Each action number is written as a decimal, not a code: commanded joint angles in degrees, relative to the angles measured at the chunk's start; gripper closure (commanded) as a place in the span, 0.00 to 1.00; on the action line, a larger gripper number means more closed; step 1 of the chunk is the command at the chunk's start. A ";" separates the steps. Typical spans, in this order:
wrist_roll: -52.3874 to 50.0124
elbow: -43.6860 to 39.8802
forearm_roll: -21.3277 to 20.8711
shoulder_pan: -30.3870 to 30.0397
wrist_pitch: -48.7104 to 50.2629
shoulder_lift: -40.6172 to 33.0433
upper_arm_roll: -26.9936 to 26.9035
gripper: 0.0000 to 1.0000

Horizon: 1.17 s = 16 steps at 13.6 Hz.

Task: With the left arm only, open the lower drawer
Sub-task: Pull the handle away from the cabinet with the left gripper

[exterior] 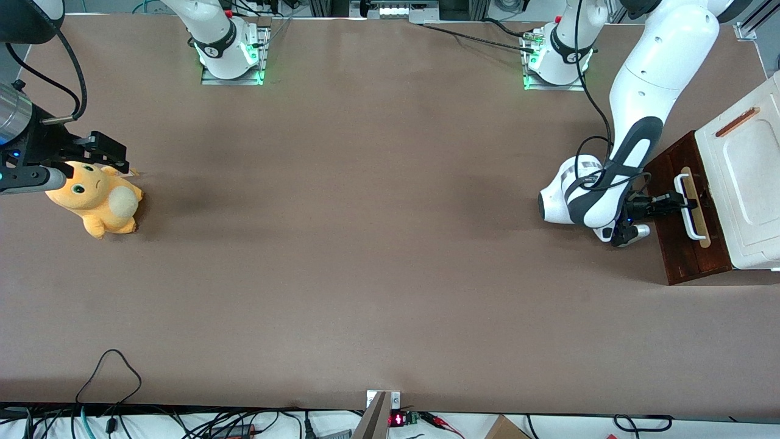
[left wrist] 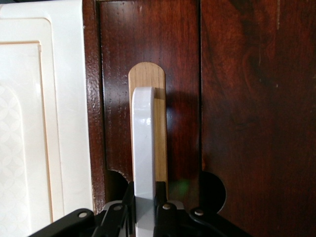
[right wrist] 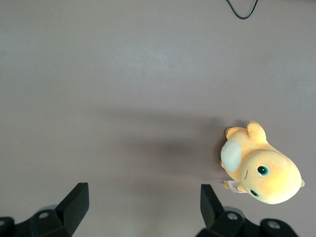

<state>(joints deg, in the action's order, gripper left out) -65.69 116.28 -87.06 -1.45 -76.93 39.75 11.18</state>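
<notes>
1. with its fingers closed round the white u-shaped loop handle [left wrist: 143,148], the small black two-finger gripper [exterior: 675,202] grips the dark reddish-brown wooden lower drawer [exterior: 682,244], at the working arm's table end.
2. next, i'd guess, a straight pull outward.

Reddish-brown lower drawer [exterior: 685,244], white handle [left wrist: 143,148], black gripper [exterior: 676,201], orange plush [exterior: 97,201].

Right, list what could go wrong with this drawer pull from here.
1. The end effector grips the white loop handle near its middle, but the pull may still twist the lower drawer and jam it.
2. The handle looks glossy, so the fingers could slip off.
3. The left arm is folded close to the drawer front, so pulling room may be tight.
</notes>
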 commanded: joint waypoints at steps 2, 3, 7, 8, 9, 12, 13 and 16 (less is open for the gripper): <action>-1.10 -0.35 -1.45 0.92 1.96 0.50 -0.02 1.00; -1.10 -0.35 -1.45 1.09 2.13 0.59 0.25 1.00; -1.02 -0.44 -0.84 2.24 4.94 0.94 3.40 1.00; -1.10 -0.44 -0.66 2.24 5.12 0.94 4.37 1.00; -1.02 -0.44 -0.49 2.41 5.12 0.94 5.16 1.00; -0.84 -0.88 -0.40 3.12 6.26 1.03 8.32 1.00; -0.84 -0.96 -0.13 3.29 6.96 1.12 9.12 1.00; -1.10 -1.14 1.45 3.64 7.41 1.21 10.71 1.00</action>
<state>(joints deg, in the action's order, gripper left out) -66.14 116.37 -86.01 1.55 -70.64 40.57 21.10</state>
